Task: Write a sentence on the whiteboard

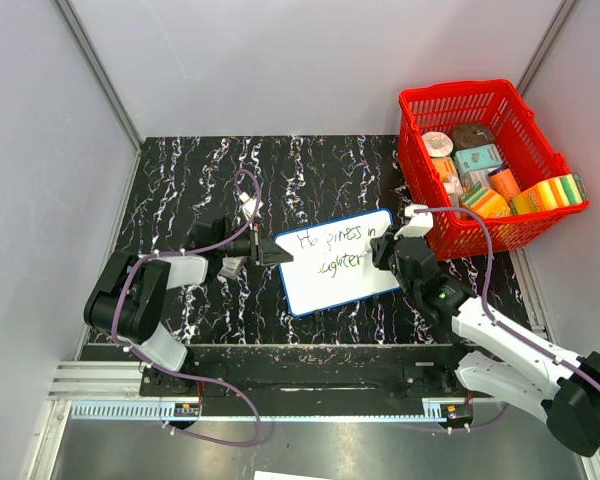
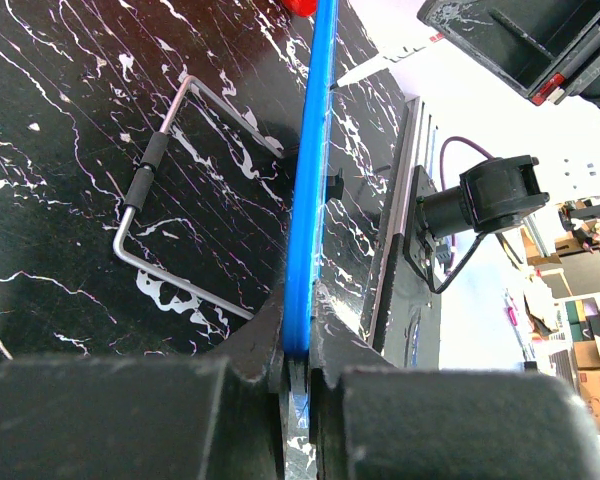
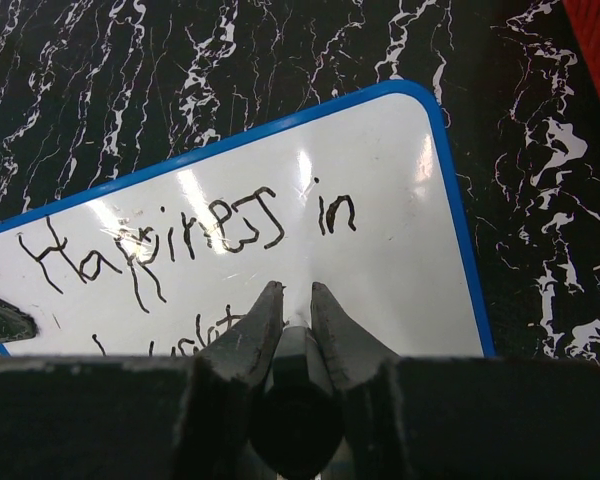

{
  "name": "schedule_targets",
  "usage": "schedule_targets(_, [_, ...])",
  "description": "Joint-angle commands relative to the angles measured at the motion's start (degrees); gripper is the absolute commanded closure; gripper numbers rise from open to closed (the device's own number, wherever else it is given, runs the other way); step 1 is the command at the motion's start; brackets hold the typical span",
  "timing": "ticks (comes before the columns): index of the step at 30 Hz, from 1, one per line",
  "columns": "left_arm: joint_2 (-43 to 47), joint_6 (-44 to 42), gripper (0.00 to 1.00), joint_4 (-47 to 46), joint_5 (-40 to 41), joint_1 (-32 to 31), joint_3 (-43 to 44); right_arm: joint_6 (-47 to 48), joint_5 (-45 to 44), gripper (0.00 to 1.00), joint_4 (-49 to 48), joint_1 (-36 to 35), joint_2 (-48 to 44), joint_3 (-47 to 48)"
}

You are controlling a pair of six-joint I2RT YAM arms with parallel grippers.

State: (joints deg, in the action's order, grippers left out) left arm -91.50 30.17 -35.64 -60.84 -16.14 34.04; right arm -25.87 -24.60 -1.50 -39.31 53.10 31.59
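The whiteboard is held above the black marbled table, white with a blue rim. The sentence stands on it in two lines, "Happiness in" above a shorter word; it also shows in the right wrist view. My left gripper is shut on the board's left blue rim, seen edge-on. My right gripper is shut on a white marker, held at a slant with its tip on the board just right of the lower line. It is over the board's right part.
A red basket with several packets and sponges stands at the back right, close to the board's right corner. A bent metal wire handle lies on the table beneath the board. Grey walls close off the back and sides.
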Motion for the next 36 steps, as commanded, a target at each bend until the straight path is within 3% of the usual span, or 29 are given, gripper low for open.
schedule_targets(1, [0.36, -7.32, 1.0, 1.98, 6.7, -0.29, 0.06, 1.08, -3.0, 1.0, -2.28, 0.29, -0.81, 2.51])
schedule_targets(28, [0.27, -7.32, 1.0, 1.98, 6.87, -0.29, 0.06, -1.55, -1.24, 1.0, 0.44, 0.2, -3.79, -1.62])
schedule_targets(36, [0.45, -7.41, 1.0, 2.24, 7.14, -0.29, 0.06, -1.47, -0.27, 1.0, 0.7, 0.2, -8.62, -0.66])
